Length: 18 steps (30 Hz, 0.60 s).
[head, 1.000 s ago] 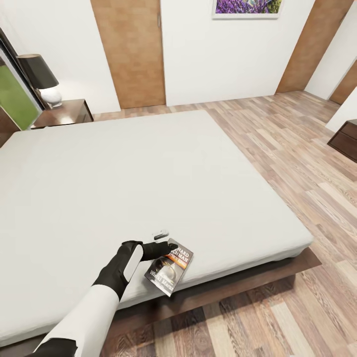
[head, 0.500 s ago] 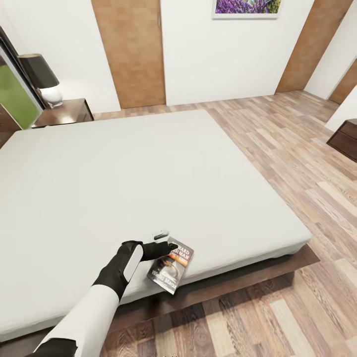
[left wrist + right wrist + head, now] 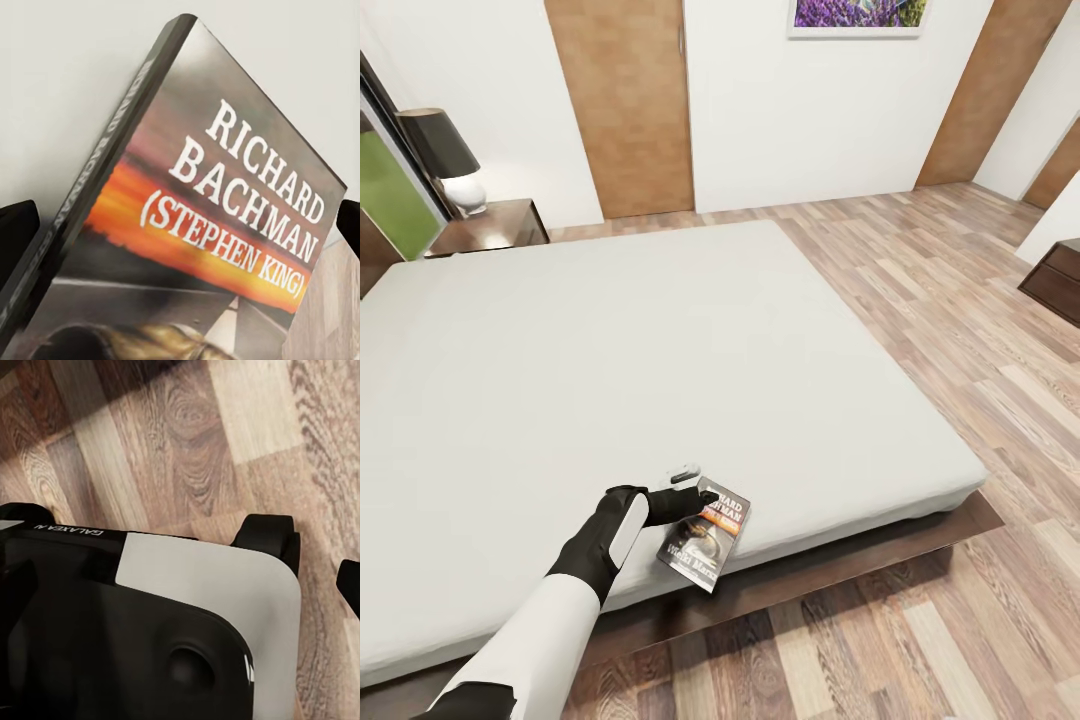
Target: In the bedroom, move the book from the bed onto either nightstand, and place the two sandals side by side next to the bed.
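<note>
- Lying at the near edge of the bed (image 3: 660,350), the book (image 3: 705,541) sits cover up with 1 corner hanging past the mattress edge over the dark frame.
- The left gripper (image 3: 695,497) reaches onto the book's upper part; in the left wrist view the book (image 3: 217,225) lies between the 2 dark fingertips (image 3: 15,232), which stand apart on either side of it, and whether they press on it cannot be told.
- The right gripper's fingers (image 3: 349,585) show as 2 dark tips at the side edges of the right wrist view, above the wood floor (image 3: 225,450) and the robot's base (image 3: 150,622); they stand wide apart.
- The mattress is bare across the rest of the bed, giving wide room beyond the book.
- Open plank floor (image 3: 960,330) runs along the bed's right side and past its foot.
- At the bed's far left corner stands a nightstand (image 3: 490,226) with a lamp (image 3: 445,160) on its top.
- A dark cabinet (image 3: 1060,280) stands well apart from the bed at the right.
</note>
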Tool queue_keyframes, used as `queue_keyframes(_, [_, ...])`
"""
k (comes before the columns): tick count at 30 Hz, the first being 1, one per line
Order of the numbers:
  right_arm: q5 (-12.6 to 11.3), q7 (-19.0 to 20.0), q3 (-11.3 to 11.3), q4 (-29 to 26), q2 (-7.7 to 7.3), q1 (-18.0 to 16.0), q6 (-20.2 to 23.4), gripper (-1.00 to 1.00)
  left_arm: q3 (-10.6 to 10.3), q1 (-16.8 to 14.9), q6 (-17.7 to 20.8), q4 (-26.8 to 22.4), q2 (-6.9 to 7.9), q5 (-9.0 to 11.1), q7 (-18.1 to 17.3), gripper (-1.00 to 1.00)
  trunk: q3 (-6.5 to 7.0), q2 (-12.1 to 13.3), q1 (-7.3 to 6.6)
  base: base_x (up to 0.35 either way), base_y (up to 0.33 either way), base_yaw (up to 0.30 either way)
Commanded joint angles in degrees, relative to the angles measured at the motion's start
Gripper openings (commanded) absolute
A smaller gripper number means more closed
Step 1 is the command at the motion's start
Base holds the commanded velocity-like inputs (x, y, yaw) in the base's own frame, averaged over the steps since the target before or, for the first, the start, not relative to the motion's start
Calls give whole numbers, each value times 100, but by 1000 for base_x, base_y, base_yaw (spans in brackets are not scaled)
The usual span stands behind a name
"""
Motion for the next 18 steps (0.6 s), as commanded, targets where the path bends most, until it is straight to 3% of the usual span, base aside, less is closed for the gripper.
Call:
queue_keyframes(1, [-9, 23, -24, 19, -1, -7, -19, 100, 2, -2, 28, -4, 0, 3, -4, 100, -4, -2, 0, 0, 0, 0])
queue_keyframes(18, [-14, 15, -24, 19, -2, -7, -22, 100, 2, -2, 28, -4, 0, 1, -4, 100, -4, -2, 0, 0, 0, 0])
